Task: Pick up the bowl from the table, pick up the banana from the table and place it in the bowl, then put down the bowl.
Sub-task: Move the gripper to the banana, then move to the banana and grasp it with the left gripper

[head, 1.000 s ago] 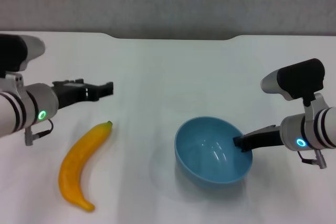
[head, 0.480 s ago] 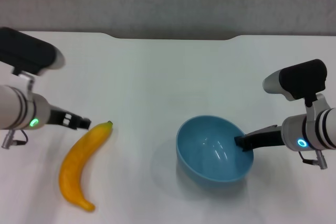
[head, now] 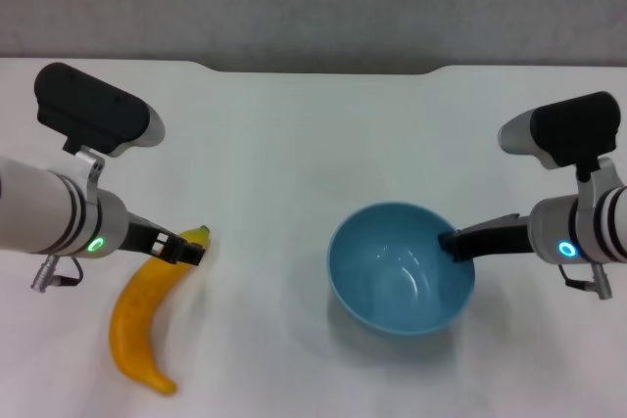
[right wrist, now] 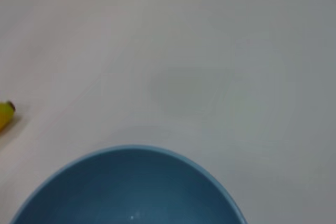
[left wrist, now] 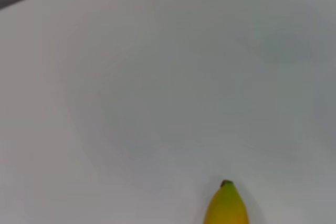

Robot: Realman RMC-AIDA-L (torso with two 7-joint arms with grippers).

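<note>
Bowl [head: 402, 271] and banana [head: 152, 315] sit well apart on the white table [head: 294, 144], the bowl on the robot's right side and the banana on its left. The bowl is light blue with a glossy inside, and it looks raised a little off the tabletop, with a soft shadow spread beneath it. The right gripper [head: 453, 245] reaches in from the right and is clamped on the bowl's rim at the side nearest that arm, one dark finger showing just inside the rim. In the right wrist view the bowl [right wrist: 131, 187] fills the near part of the picture, and the tip of the banana [right wrist: 5, 114] shows far off at the edge.

The banana lies flat on the table, curved, with its dark stem tip pointing away from the robot. The left gripper [head: 181, 252] is down at the banana's stem end, its dark fingers resting right at that upper part of the fruit; whether they are apart or closed on it cannot be told. The left wrist view shows only the stem end of the banana [left wrist: 227, 205] against bare table [left wrist: 157, 77].
</note>
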